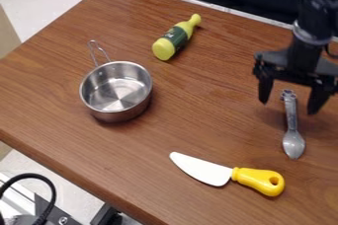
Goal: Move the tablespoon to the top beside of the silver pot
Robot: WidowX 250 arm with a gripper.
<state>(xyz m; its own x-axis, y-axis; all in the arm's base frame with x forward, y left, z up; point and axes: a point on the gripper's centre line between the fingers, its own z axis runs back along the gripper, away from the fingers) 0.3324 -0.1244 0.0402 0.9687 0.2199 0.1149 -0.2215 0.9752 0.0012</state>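
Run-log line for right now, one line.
gripper: jaws open, over handle of spoon | spoon: on table, ungrasped | silver pot: upright, apart from spoon | placement: not done

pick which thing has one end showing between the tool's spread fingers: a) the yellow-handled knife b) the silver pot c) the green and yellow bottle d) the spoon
D: the handle end of the spoon shows in the gap between the parted fingers of the tool.

Black WidowX arm enters at upper right; two-finger gripper [290,101] hangs downward at right of view; fingers [265,87] spread apart, tips pointing down.
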